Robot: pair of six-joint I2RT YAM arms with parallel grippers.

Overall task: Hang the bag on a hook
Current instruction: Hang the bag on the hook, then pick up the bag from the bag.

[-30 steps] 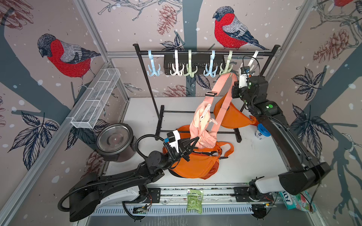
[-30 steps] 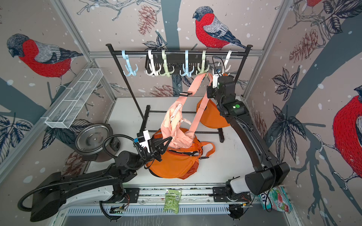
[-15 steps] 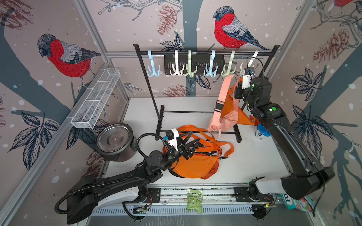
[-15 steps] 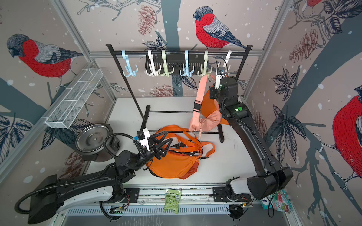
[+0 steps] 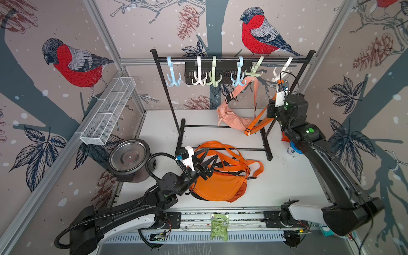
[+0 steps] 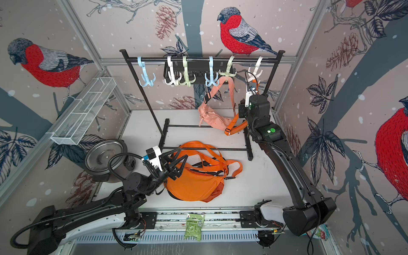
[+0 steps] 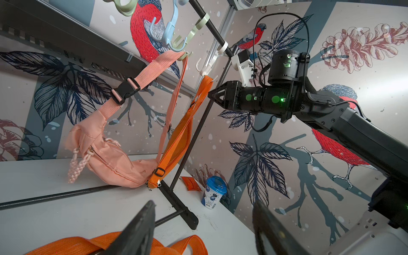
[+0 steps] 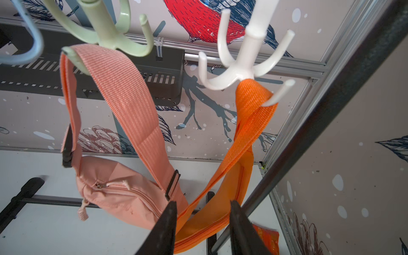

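Note:
The pink bag [image 5: 234, 120] [image 6: 215, 119] [image 7: 110, 159] hangs from the rack. Its strap [image 8: 123, 95] is looped over a prong of the pale green hook [image 5: 254, 70] [image 8: 110, 37]. My right gripper [image 5: 268, 108] [image 8: 203, 203] is open just right of the bag, below the white hook [image 8: 240, 66], and its fingers touch nothing. My left gripper [image 5: 212, 152] [image 7: 204, 203] is also open and empty. It hovers over an orange bag [image 5: 220, 185] lying on the table.
A second orange bag [image 8: 220, 212] hangs from the white hook beside the pink one. The black rack [image 5: 167, 92] carries several other hooks. A metal pot [image 5: 128, 156] and wire basket [image 5: 106, 114] stand at the left, a blue cup [image 5: 292, 151] at the right.
My left gripper opened and let go of the pink bag, which swung right under the rack. My right gripper then opened and left the strap on the green hook.

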